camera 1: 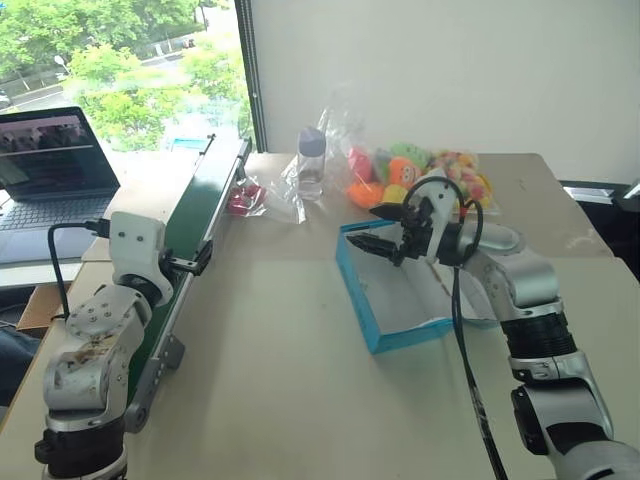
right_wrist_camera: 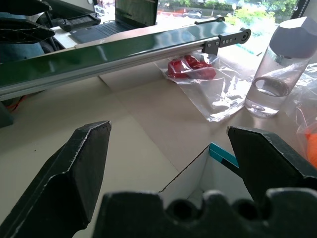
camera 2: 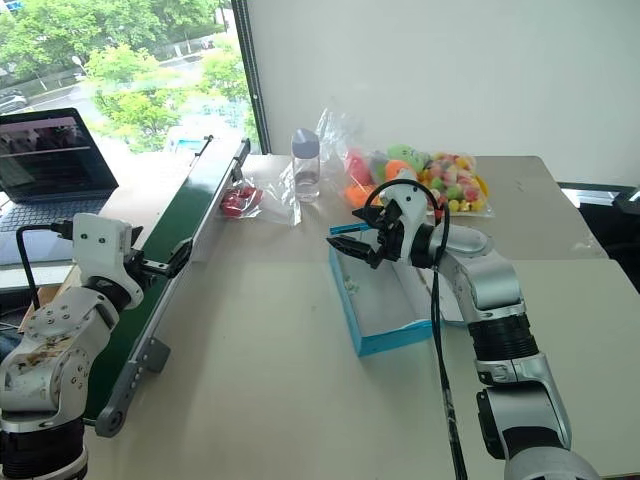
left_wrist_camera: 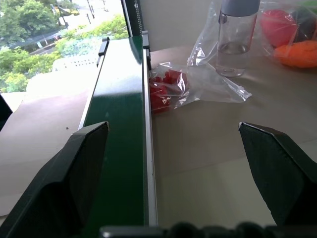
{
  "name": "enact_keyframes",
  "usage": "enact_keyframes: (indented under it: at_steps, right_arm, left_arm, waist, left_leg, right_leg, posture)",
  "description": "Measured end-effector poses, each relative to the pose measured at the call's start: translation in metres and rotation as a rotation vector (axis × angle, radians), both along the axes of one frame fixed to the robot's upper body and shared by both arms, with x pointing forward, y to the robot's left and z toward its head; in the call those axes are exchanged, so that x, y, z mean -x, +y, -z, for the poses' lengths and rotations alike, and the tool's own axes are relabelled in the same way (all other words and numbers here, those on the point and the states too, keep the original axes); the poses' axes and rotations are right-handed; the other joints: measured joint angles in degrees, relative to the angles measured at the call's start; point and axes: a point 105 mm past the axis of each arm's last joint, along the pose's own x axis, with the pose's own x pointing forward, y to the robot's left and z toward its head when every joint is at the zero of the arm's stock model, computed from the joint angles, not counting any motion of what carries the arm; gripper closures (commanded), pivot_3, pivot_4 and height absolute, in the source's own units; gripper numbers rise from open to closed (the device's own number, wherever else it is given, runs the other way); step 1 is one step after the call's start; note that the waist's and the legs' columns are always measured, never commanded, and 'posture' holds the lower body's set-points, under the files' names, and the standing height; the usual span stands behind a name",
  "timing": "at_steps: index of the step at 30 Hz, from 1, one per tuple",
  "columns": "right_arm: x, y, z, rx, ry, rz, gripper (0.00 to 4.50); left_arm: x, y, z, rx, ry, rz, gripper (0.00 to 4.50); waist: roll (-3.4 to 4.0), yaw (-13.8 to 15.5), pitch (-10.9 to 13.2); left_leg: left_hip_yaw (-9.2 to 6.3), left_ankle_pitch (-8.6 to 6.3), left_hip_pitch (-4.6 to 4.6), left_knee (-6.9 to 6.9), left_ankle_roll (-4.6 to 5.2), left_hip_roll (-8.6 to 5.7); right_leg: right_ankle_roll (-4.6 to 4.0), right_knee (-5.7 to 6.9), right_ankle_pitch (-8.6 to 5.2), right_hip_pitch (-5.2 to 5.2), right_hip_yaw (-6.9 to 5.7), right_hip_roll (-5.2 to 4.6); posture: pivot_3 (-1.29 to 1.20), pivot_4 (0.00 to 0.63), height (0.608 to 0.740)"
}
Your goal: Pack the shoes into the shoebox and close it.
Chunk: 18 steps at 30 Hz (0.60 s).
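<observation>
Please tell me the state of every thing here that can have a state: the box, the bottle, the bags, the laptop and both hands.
shoebox: open, lid off, no shoes visible inside.
right hand: open, empty, above the far end of the shoebox.
left hand: open, empty, beside the green board.
bottle: upright, capped.
bag of red pieces: lying flat on the table.
bag of colourful toys: on the table beyond the shoebox.
laptop: open, screen on.

- Laptop (camera 1: 52, 165): I see it cut off at the frame's edge.
- Box (camera 1: 362, 300): my right arm (camera 1: 520, 285) hides its far side wall.
</observation>
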Motion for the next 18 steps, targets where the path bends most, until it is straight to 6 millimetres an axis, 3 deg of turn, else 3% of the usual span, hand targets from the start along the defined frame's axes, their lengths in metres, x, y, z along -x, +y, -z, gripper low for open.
enact_keyframes:
  at_steps: [9,12,18]
  right_arm:
    - [-0.011,-0.005,-0.011,-0.036,-0.026,0.076,0.02]
    - [-0.015,-0.009,-0.019,-0.065,-0.044,0.111,0.02]
    - [-0.013,-0.004,-0.011,-0.041,-0.026,0.085,0.02]
  left_arm:
    - [-0.004,-0.007,-0.021,0.108,-0.129,0.026,0.0]
    - [-0.003,-0.003,-0.013,0.107,-0.096,-0.007,0.0]
    - [0.0,0.005,0.006,0.108,-0.016,-0.049,0.0]
  waist:
    - [-0.04,0.1,0.02]
    - [-0.04,-0.01,0.02]
    - [-0.04,-0.05,0.02]
  left_leg:
    - [0.01,0.01,0.01,0.01,-0.04,-0.01]
    - [-0.01,0.13,0.02,0.0,0.17,0.02]
    - [-0.01,0.17,0.01,0.0,0.26,0.02]
  right_leg:
    - [-0.01,0.01,0.01,0.02,0.01,-0.01]
    - [-0.01,0.02,0.01,0.02,0.0,0.05]
    - [-0.02,0.0,0.0,0.01,-0.01,0.03]
  posture:
    - [0.0,0.15,0.74]
    - [0.0,0.15,0.74]
    - [0.0,0.15,0.74]
